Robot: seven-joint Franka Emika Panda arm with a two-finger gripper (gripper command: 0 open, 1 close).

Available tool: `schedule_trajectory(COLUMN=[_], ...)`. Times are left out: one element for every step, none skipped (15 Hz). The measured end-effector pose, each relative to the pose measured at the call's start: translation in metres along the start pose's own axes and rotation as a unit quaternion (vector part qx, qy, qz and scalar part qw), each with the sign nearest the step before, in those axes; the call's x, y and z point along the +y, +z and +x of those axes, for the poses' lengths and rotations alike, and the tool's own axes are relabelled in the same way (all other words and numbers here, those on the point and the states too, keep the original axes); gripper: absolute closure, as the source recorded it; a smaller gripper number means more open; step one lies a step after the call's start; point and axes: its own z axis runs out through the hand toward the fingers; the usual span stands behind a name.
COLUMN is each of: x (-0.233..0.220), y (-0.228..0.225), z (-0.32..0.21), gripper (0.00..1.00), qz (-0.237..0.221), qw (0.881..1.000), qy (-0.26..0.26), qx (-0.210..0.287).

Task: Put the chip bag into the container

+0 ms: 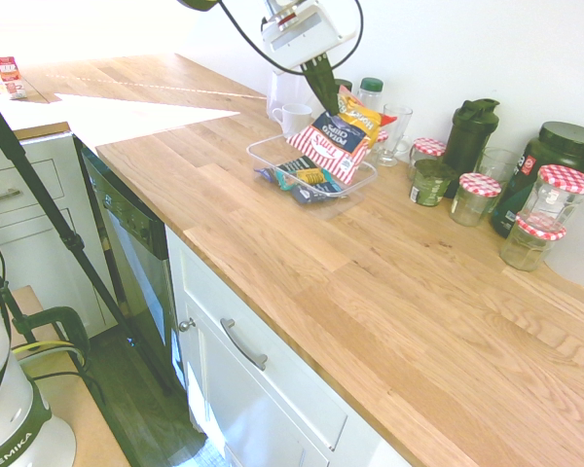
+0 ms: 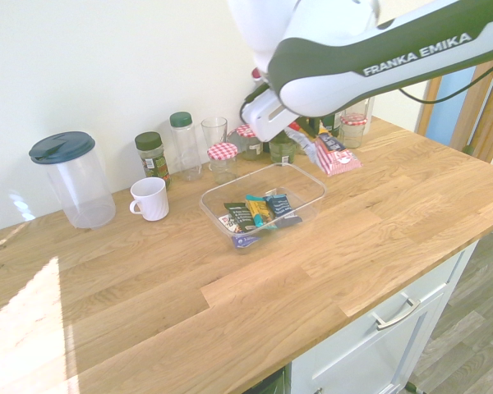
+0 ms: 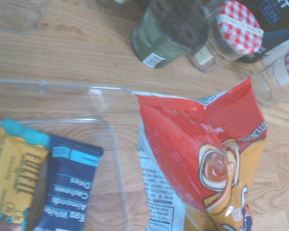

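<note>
Red-striped, the chip bag [image 1: 328, 144] hung clenched in our gripper [image 1: 323, 90] mid-carry, with the container [image 1: 362, 182] still to one side of the fingers; next we judged moving over it, lowering and release.

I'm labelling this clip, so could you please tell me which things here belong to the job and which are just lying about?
Job:
- chip bag, held by the shut gripper
- container

Lying about:
- snack packets in the container
- white mug
- checkered-lid jars
- lidded pitcher
</note>
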Motion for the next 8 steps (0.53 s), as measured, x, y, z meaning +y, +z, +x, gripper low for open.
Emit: schedule_trajectory(x=[-0.015,-0.03,-0.042,-0.054,-0.064,-0.072,-0.078,-0.082], y=[-0.005,-0.007,-0.007,-0.006,-0.003,0.001,0.006,0.011], z=[-0.01,-0.019,-0.028,-0.038,-0.048,-0.058,-0.066,-0.073], gripper=[1.0,1.0,1.0,1.0,1.0,1.0,1.0,1.0], qz=[-0.004,-0.009,-0.013,-0.016,-0.018,-0.021,-0.025,-0.028], qw=[1.0,1.0,1.0,1.0,0.999,0.999,0.999,0.999], qy=[-0.006,-0.013,-0.017,-0.022,-0.025,-0.029,-0.033,-0.036], qx=[0.0,-0.001,-0.003,-0.006,-0.008,-0.01,-0.012,-0.013])
